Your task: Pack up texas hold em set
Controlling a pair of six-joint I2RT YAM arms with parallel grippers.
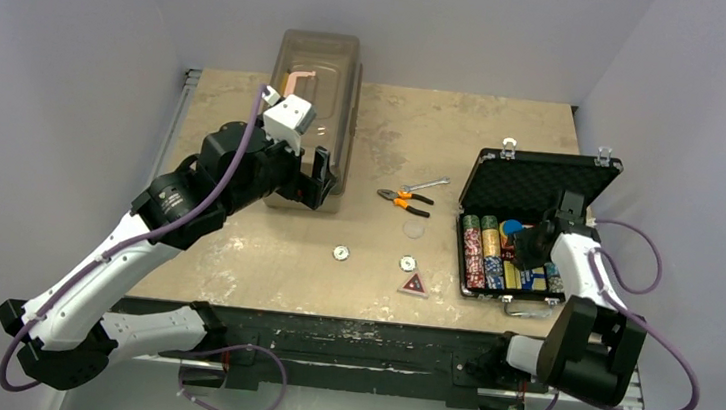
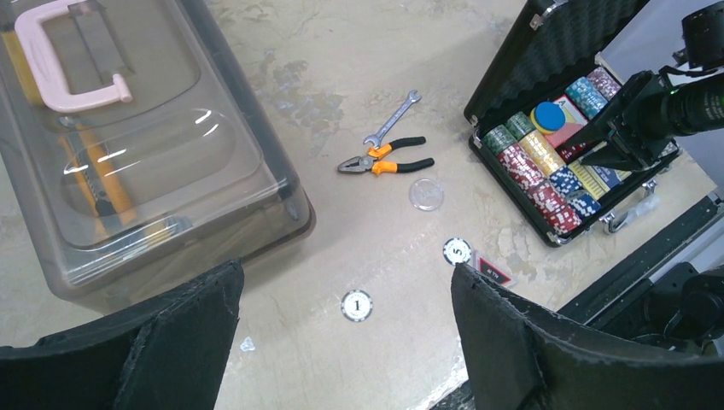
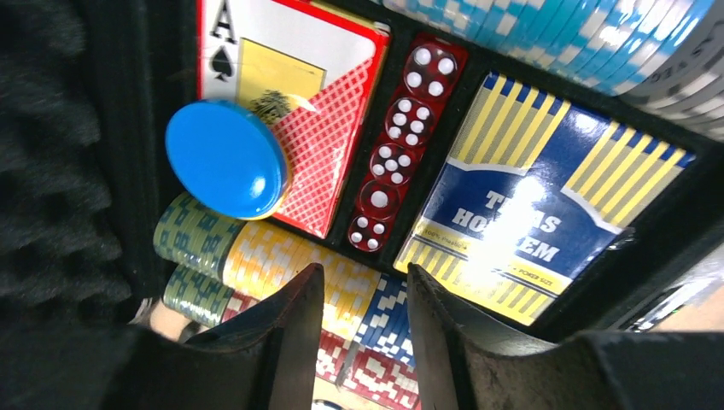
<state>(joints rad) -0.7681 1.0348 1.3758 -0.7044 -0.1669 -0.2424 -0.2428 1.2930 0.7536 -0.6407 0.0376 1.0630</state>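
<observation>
The black case (image 1: pixel 540 182) lies open at the right, lid up, with rows of multicoloured chips (image 1: pixel 480 251) inside. My right gripper (image 1: pixel 528 246) hovers low inside it, jaws a little apart and empty (image 3: pixel 364 272), over yellow and blue chips. Beyond it are a blue round button (image 3: pixel 226 160), red dice (image 3: pixel 401 137) and the blue card box (image 3: pixel 529 213). On the table lie a "1" chip (image 2: pixel 357 305), a "5" chip (image 2: pixel 457 251), a red triangle token (image 2: pixel 493 270) and a clear round button (image 2: pixel 425 194). My left gripper (image 1: pixel 307 175) is open, empty and raised (image 2: pixel 346 269).
A large translucent brown box (image 1: pixel 315 90) with a pink handle stands at the back left, just behind my left gripper. Orange-handled pliers (image 1: pixel 405 201) and a wrench (image 1: pixel 426 184) lie mid-table. A wall stands close on the case's right.
</observation>
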